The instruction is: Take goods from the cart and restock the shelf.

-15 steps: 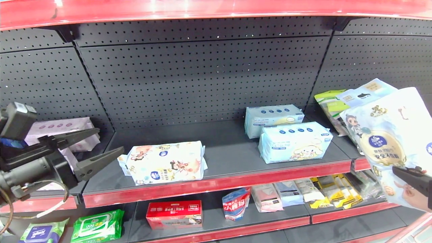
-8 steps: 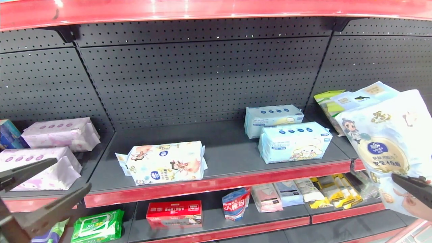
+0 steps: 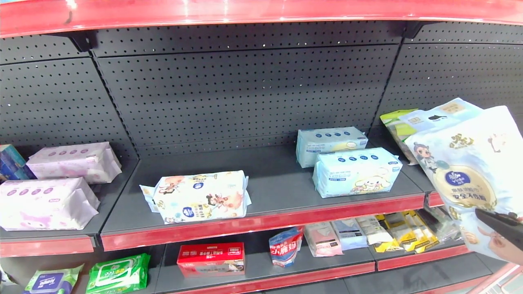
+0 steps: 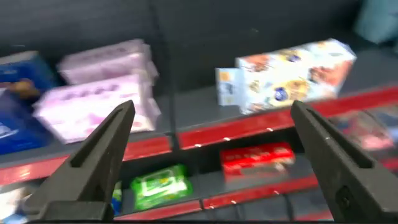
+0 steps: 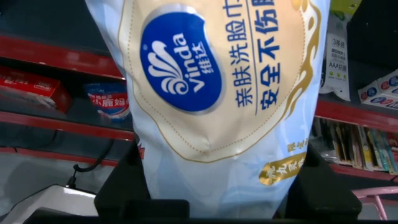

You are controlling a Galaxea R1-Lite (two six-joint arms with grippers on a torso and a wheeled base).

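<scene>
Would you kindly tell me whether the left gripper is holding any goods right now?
No, the left gripper stands wide open in its wrist view, with nothing held in the gap.

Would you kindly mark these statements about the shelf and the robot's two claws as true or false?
1. The right claw is shut on a white pouch. True.
2. The left claw grips a bottle. False: it is open and empty.
3. Two light blue packs lie on the middle shelf. True.
4. The red box shares that shelf with the cartoon-printed pack. False: the box sits on the lower shelf.
</scene>
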